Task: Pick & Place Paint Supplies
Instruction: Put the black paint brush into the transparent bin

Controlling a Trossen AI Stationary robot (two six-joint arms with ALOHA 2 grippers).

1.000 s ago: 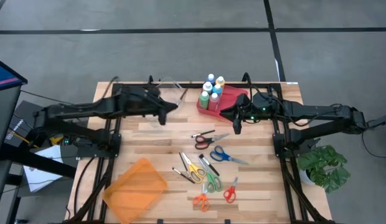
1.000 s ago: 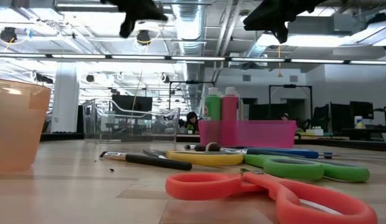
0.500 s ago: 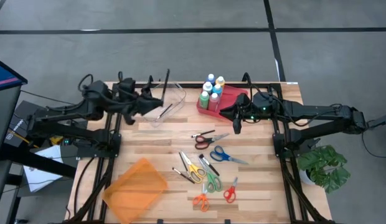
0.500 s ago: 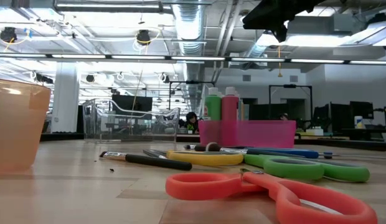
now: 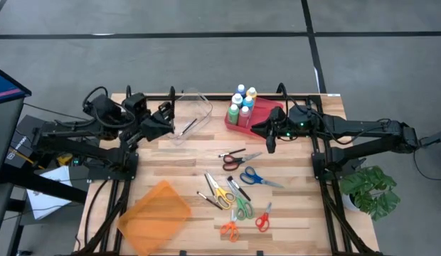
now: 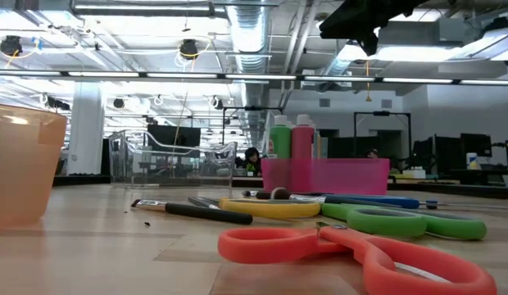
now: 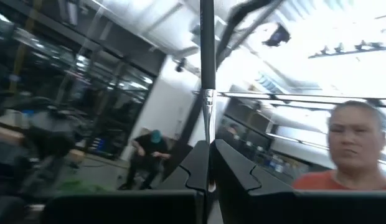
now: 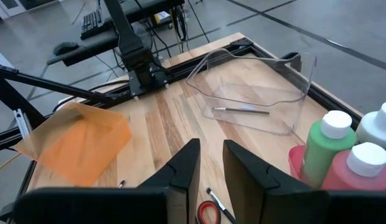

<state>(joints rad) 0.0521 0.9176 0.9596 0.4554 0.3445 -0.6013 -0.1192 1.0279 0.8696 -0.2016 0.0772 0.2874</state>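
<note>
Several paint bottles (image 5: pixel 242 105) with white caps stand upright in a pink tray (image 5: pixel 267 112) at the table's far middle; the green one (image 8: pixel 324 149) and a pink one (image 8: pixel 361 169) show in the right wrist view. My right gripper (image 5: pixel 267 140) hovers open just near of the tray, nothing between its fingers. My left gripper (image 5: pixel 163 122) is raised at the far left beside a clear bin (image 5: pixel 195 114), tipped upward and shut on a thin black paintbrush (image 7: pixel 207 50). Another brush (image 8: pixel 243 111) lies flat on the bin's floor. My left gripper pinches the paintbrush between its two fingers at the metal ferrule (image 7: pixel 208 165). The brush stands crosswise to the fingers, and its black handle (image 7: pixel 207 43) sticks up from the fingertips. The fingers slant upward, and the brush is lifted clear of the table and the bin.
Several coloured scissors (image 5: pixel 238 186) and loose brushes (image 5: pixel 206 198) lie mid-table. An orange bin (image 5: pixel 155 213) stands at the near left. A potted plant (image 5: pixel 370 190) sits off the right edge. A person (image 7: pixel 361 155) shows beyond the table in the left wrist view.
My left gripper has risen from over the clear bin and drawn back toward the table's left edge. It has tipped from pointing down to pointing upward, still shut on the paintbrush. It has left the low view.
</note>
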